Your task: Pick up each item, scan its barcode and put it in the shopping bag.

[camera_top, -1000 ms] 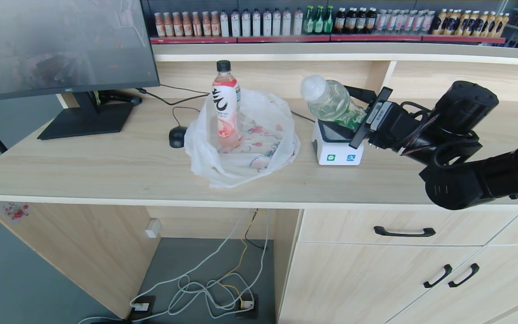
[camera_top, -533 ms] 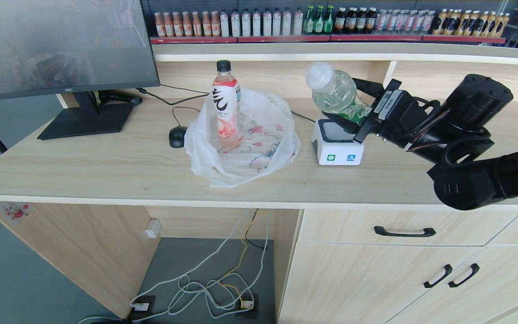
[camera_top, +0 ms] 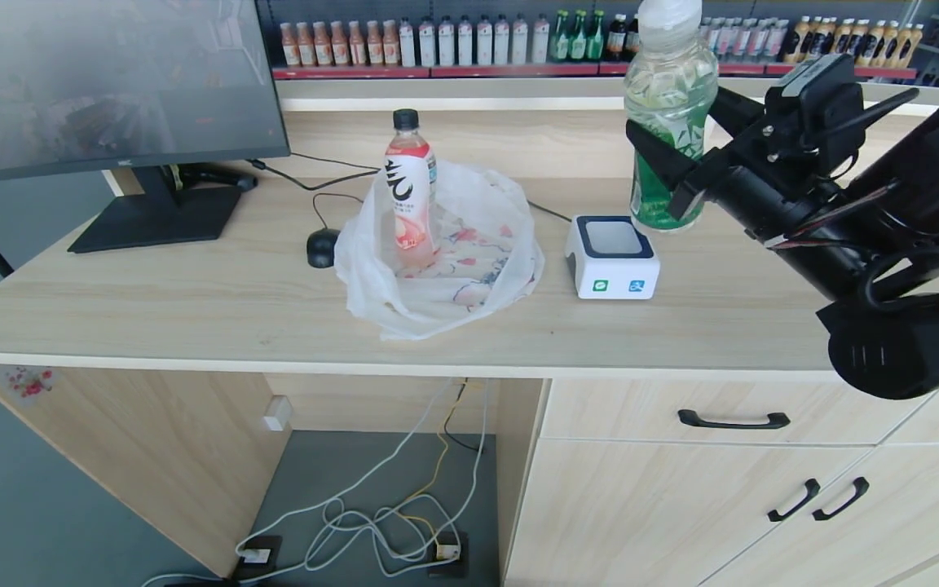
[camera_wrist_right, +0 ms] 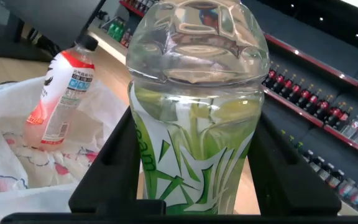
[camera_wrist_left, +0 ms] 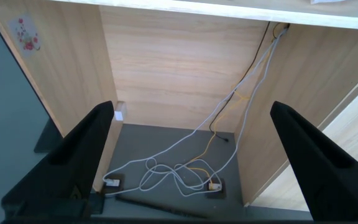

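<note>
Now my right fingers (camera_top: 661,159), clamped on the green-labelled bottle (camera_top: 669,81), have raised it upright above the barcode scanner (camera_top: 610,257); scanning looks done, and I'm carrying it right, away from the shopping bag (camera_top: 437,277).

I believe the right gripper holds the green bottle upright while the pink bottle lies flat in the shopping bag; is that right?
Not quite: the pink bottle stands upright in the shopping bag, as the head view shows; the rest holds.

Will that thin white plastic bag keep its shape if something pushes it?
Probably not: the thin white plastic bag lies crumpled and slumped, so it looks floppy. The tall pink plastic bottle standing in it may tip if nudged.
</note>
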### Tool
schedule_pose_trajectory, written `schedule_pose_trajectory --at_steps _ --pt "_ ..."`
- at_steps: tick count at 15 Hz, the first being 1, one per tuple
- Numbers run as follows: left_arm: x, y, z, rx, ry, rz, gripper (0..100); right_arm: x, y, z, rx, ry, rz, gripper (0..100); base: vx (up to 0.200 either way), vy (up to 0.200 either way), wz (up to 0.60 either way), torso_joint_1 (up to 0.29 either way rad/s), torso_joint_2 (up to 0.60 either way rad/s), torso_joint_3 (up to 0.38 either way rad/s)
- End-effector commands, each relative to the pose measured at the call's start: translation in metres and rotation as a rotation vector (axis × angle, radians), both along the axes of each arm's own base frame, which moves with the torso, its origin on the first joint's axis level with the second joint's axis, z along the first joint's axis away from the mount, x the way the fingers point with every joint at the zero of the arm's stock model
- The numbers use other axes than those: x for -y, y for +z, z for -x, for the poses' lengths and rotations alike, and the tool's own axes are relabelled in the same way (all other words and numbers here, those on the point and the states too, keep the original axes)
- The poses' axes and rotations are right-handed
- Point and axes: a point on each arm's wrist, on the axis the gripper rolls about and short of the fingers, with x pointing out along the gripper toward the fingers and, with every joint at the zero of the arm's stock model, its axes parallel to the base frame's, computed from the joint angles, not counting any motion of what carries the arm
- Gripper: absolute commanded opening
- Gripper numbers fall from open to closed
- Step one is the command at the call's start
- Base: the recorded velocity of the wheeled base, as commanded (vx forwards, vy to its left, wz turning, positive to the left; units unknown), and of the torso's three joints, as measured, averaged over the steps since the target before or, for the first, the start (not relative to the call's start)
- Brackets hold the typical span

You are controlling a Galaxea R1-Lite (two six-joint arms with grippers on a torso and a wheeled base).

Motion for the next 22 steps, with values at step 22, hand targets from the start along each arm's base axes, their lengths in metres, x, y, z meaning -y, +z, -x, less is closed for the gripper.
schedule_pose_trajectory --at_steps 22 --pt "0.0 0.0 0.0 0.001 0.001 -0.002 100 0.045 -0.027 0.065 -0.257 -0.029 -0.505 0 0.0 0.0 0.0 0.0 0.0 0.0"
